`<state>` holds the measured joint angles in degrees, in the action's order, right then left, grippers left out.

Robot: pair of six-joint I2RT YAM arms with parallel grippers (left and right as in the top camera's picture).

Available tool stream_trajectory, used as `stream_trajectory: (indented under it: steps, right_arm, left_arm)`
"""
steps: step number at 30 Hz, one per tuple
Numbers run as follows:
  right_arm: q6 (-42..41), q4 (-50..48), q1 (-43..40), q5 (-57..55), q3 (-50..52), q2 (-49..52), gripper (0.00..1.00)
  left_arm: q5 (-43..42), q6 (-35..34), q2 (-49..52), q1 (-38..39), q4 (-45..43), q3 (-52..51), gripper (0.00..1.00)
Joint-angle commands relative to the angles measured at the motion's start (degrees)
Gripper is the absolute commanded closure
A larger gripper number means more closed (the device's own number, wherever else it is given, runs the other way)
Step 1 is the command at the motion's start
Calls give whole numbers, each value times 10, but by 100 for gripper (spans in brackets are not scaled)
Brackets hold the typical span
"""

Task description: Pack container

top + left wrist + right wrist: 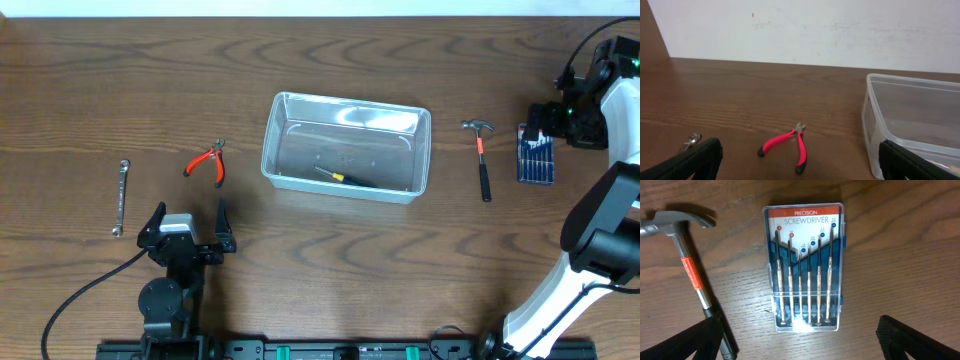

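The clear plastic container point(345, 147) sits mid-table with a yellow-handled screwdriver point(340, 176) lying inside; its left corner shows in the left wrist view point(912, 125). Red-handled pliers point(207, 161) point(790, 145) and a silver wrench point(120, 196) lie to its left. A hammer point(481, 155) point(687, 265) and a blue precision screwdriver case point(536, 155) point(805, 267) lie to its right. My left gripper point(190, 222) point(800, 172) is open and empty, near the front of the pliers. My right gripper point(545, 118) point(800, 342) is open above the screwdriver case, not touching it.
The table is dark brown wood. A black cable point(85, 290) runs from the left gripper toward the front left. A white wall point(805, 30) stands behind the table's far edge.
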<state>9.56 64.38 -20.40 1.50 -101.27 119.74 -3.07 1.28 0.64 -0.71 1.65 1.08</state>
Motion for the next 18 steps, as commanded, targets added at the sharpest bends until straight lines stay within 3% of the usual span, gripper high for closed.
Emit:
stream_trajectory:
  steps: [1, 18]
  right_arm:
    - [13, -6, -1, -1, -9, 17, 1]
    - [50, -63, 3, 9, 46, 20, 1]
  left_arm:
    - [-4, -3, -3, -2, 22, -9, 2]
    - [-4, -3, -3, -2, 22, -9, 2]
